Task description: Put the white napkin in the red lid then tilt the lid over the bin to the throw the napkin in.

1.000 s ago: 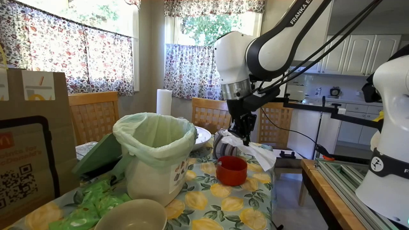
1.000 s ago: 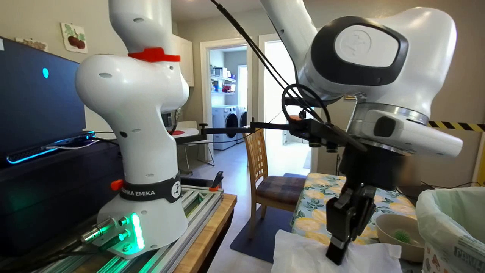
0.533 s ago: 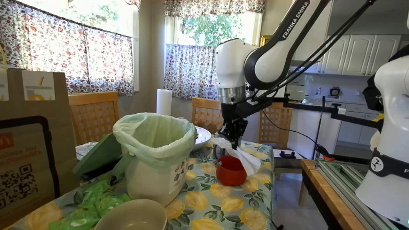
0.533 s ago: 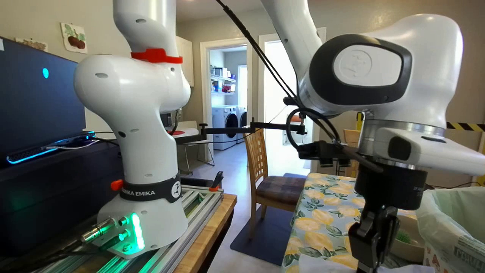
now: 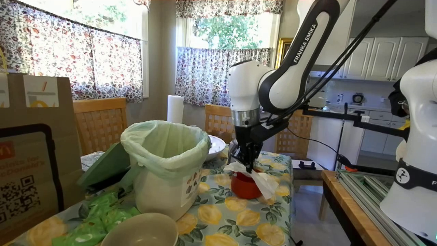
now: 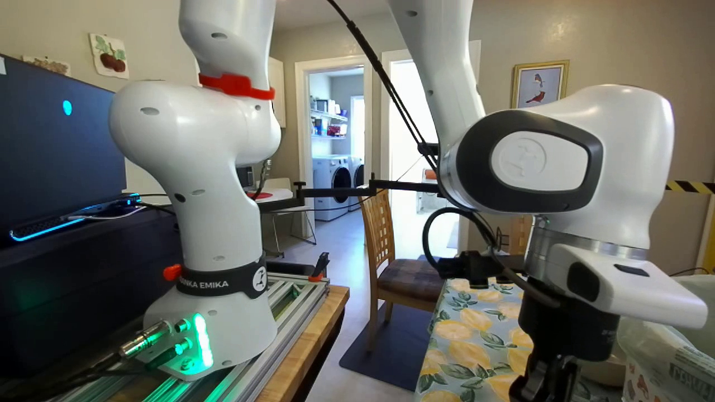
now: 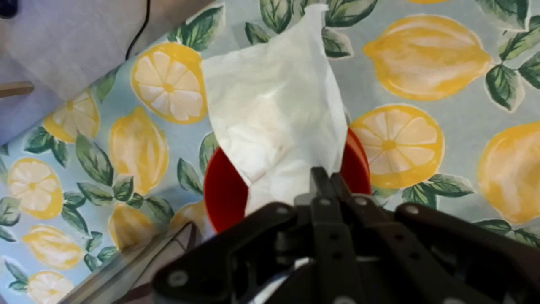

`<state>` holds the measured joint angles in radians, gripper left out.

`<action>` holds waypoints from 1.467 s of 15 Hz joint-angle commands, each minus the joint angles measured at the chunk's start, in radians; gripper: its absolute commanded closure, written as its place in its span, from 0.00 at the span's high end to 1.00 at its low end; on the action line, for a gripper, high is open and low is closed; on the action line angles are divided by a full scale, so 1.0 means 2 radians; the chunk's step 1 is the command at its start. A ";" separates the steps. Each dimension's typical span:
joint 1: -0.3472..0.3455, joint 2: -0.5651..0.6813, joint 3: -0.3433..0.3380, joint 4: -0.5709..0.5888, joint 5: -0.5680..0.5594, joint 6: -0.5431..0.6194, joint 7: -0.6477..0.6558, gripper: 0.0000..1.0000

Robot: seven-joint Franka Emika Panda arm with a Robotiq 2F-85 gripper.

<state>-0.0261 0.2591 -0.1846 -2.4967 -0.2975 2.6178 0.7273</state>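
Note:
The red lid [image 5: 243, 188] stands upright on the lemon tablecloth and looks like a small open cup. My gripper [image 5: 250, 171] is at its mouth, shut on the rumpled white napkin [image 5: 265, 184]. The napkin drapes over the lid's rim on two sides and hangs down outside. In the wrist view the fingertips [image 7: 328, 172] pinch the napkin [image 7: 274, 105] over the lid [image 7: 223, 190]; part of the lid is hidden by napkin and gripper. The cream bin [image 5: 164, 191] with its green liner stands beside the lid and shows partly in an exterior view [image 6: 651, 363].
A beige bowl [image 5: 143, 232] and a green plastic bag [image 5: 99, 222] lie in front of the bin. A white plate [image 5: 216, 147] and a paper-towel roll [image 5: 175, 109] stand behind it. A brown paper bag [image 5: 37, 143] is at the far side. The tablecloth [image 6: 469, 357] has an edge by a chair [image 6: 408, 279].
My gripper has moved down and towards the lid with the napkin in it. The napkin, earlier held above and beside the lid, now lies over its mouth and rim.

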 commanded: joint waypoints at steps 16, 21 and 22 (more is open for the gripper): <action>0.024 0.085 -0.039 0.029 0.039 0.096 -0.024 0.00; 0.046 0.100 -0.050 0.033 0.041 0.085 -0.025 0.00; 0.048 0.103 -0.052 0.034 0.041 0.085 -0.025 0.00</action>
<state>0.0422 0.4290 -0.2644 -2.4571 -0.2435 2.7968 0.7103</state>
